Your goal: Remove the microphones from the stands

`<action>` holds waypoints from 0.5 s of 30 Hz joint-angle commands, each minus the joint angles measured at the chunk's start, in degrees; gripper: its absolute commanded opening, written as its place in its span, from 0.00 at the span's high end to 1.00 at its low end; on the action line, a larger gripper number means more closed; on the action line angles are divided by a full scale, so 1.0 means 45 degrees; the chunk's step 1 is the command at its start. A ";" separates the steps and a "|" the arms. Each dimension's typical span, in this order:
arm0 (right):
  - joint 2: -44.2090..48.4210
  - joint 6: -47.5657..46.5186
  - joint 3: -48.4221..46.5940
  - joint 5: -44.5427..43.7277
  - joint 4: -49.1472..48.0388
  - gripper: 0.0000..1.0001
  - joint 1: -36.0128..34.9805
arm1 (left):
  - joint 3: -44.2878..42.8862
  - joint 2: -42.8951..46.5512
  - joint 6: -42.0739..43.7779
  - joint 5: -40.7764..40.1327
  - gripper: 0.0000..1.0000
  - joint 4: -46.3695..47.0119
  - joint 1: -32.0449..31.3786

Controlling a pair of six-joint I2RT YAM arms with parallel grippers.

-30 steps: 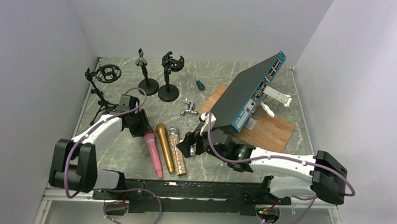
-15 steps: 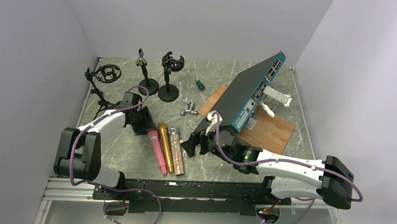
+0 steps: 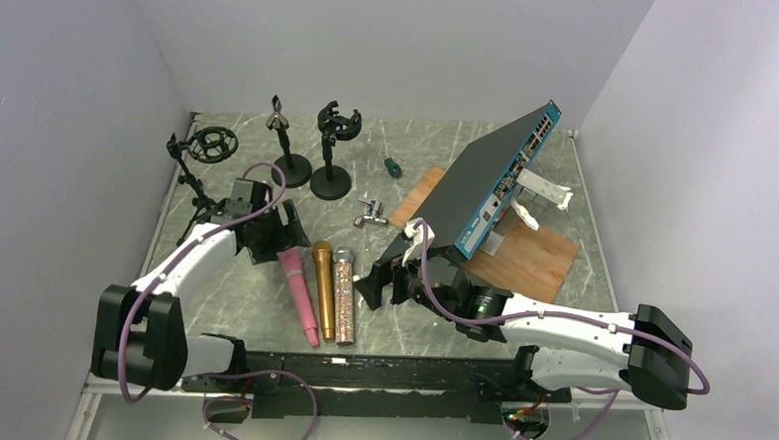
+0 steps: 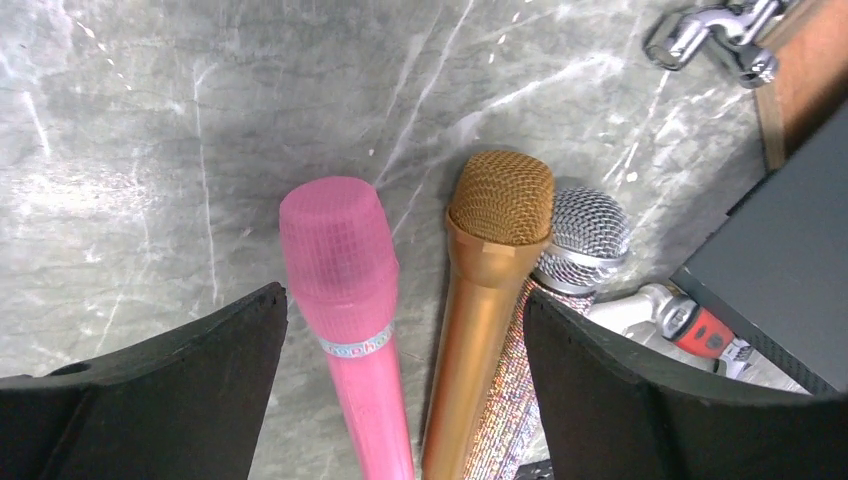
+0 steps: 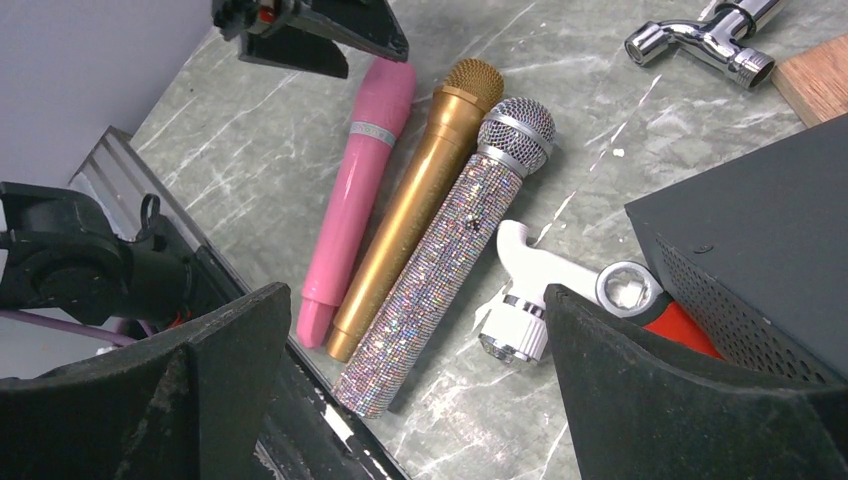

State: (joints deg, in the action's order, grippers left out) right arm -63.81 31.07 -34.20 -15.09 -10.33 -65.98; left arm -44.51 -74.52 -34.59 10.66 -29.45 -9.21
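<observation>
Three black microphone stands (image 3: 291, 166) are being shown upright at the far left of the grey marbled table (image 3: 243, 308). In front of them, the left gripper (image 3: 274, 237) is being held wide open and empty, its jaws spanning the heads of a pink plastic microphone (image 3: 299, 297) and a gold metal microphone (image 3: 324, 292). These, with a silver rhinestone-covered microphone (image 3: 344, 297), are being shown lying flat side by side on the table, well apart from the stands. Further right, the right gripper (image 3: 383, 285) is being held fully spread, nothing in its grasp, beside a tilted dark network switch (image 3: 476, 184).
</observation>
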 commanded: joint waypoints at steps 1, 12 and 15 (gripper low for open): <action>0.0019 -0.0054 -0.0044 -0.0022 -0.0425 0.01 0.0010 | -0.0795 0.1334 0.0743 -0.0508 0.10 -0.0702 -0.0043; -0.0051 -0.0078 0.0116 0.0156 -0.0674 0.01 0.0013 | -0.2246 0.4889 0.3104 -0.4582 0.08 -0.1429 0.0061; 0.0037 -0.0088 0.0175 0.0083 -0.0657 0.01 0.0013 | -0.2714 0.5677 0.3086 -0.5490 0.05 -0.1017 0.0400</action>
State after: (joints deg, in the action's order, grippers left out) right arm -64.16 31.09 -33.93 -14.85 -10.63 -65.98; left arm -52.84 -52.80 -23.44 -4.75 -35.29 -9.02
